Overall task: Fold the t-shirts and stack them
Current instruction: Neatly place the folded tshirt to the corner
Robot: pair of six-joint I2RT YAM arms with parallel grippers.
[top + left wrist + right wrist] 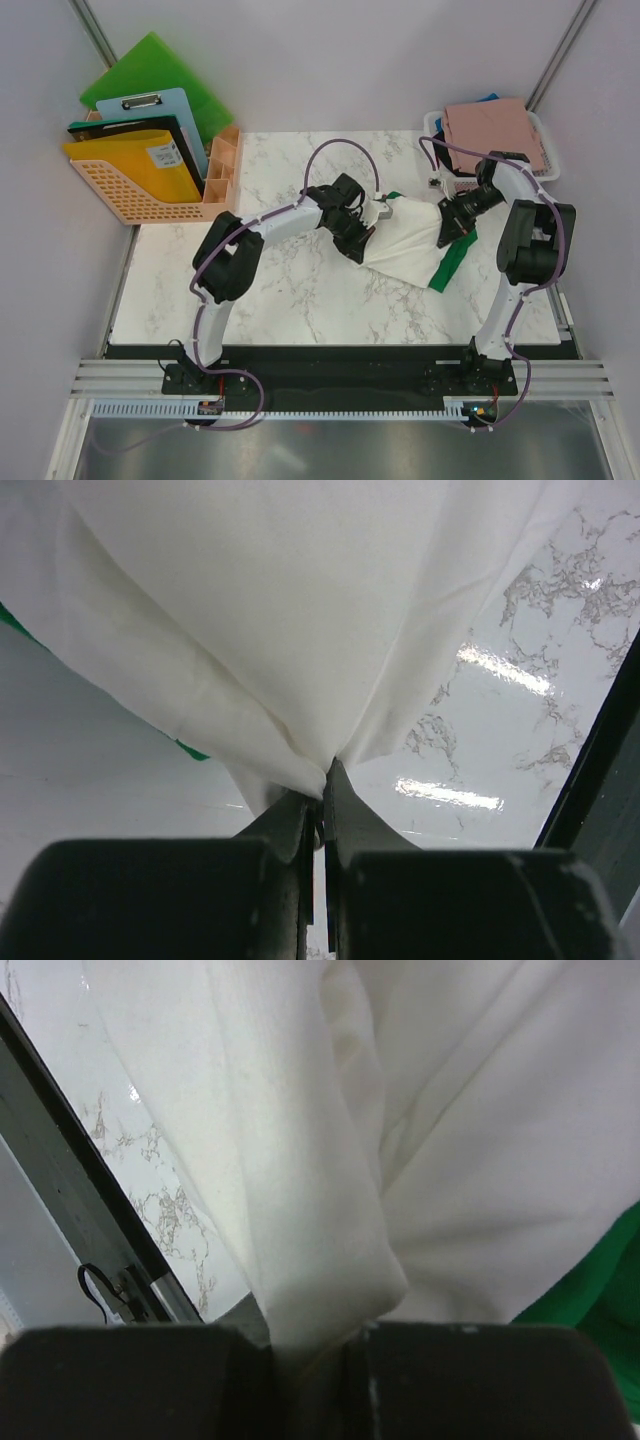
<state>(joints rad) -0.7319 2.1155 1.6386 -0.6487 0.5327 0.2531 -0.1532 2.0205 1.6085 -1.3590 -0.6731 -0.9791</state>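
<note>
Cream t-shirt (405,238): stretched between left gripper (323,790) and right gripper (320,1350), both clamped on it. Green t-shirt (452,262): just beside right gripper.

Cream-white t-shirt (405,238): soft matt cloth, creased. Green t-shirt (452,264): matt cloth. Table (290,290): smooth, glossy marble-pattern surface with bright reflections. Fingers (362,830): dark matt plastic, lightly scuffed. File rack (120,200), far left: orange perforated plastic.
</note>
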